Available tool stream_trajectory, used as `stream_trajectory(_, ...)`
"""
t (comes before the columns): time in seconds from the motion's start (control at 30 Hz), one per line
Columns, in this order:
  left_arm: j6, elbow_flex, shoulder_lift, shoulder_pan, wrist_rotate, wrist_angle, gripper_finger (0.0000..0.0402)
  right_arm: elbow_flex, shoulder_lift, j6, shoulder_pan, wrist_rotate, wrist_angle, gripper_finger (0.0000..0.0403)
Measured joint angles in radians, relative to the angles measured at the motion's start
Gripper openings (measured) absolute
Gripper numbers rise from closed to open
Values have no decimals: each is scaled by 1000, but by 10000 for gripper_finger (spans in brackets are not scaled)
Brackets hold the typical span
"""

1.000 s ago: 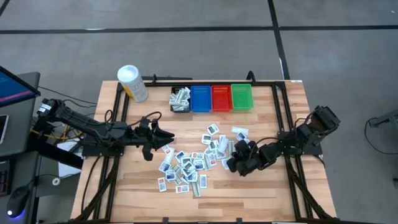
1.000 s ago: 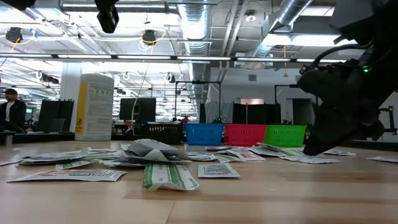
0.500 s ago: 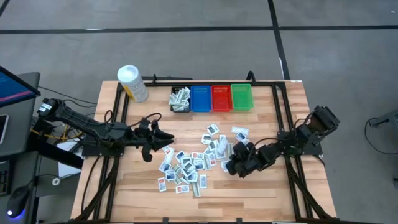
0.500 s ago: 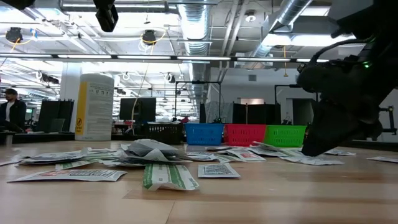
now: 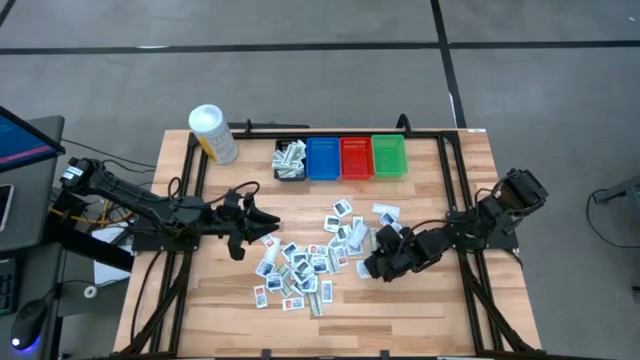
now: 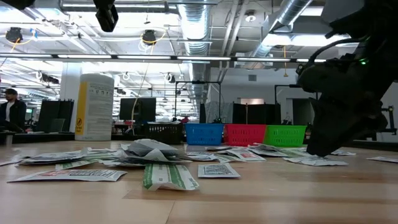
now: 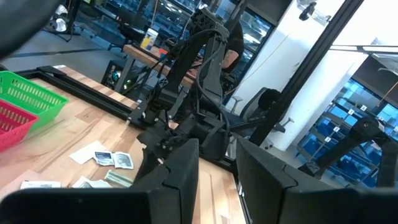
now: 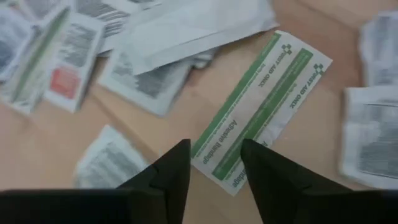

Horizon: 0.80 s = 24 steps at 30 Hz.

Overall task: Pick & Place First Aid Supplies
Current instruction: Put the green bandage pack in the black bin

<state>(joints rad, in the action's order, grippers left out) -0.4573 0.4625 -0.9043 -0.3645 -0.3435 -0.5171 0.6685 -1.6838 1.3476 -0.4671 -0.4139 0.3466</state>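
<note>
- The first aid packets (image 5: pixel 305 262) lie scattered in a loose heap across the middle of the wooden tabletop (image 5: pixel 220 300), many overlapping one another.
- More packets fill the black bin (image 5: pixel 290 160), which stands at the left end of a row with the blue bin (image 5: pixel 322 158), the red bin (image 5: pixel 355 157) and the green bin (image 5: pixel 388 156) along the far edge.
- A white tub with a yellow label (image 5: pixel 213 134) stands near the far left corner, apart from the bins.
- The right gripper (image 5: pixel 374 266) is low over the right edge of the heap. Its jaws are parted and hold nothing.
- In the right wrist view the two dark fingers (image 8: pixel 168 177) straddle one end of a long white packet with green stripes (image 8: pixel 260 111), which lies flat on the wood beside other packets.
- The left gripper (image 5: pixel 268 222) hangs above the left side of the heap, pointing toward the right arm. Its jaws stand partly apart with nothing between them.
- In the low view a person (image 6: pixel 10 109) sits far off in the room at the left.
</note>
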Motion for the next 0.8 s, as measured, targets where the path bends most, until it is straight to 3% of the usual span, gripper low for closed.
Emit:
stream_trajectory(0.2,-4,0,0,0,0,0,108,3,2,4,13,17,37,123)
stream_trajectory(0.53,-4,0,0,0,0,0,108,11,6,40,16,27,154,123)
stream_trajectory(0.8,-19,0,0,0,0,0,108,71,-3,82,17,69,384,68)
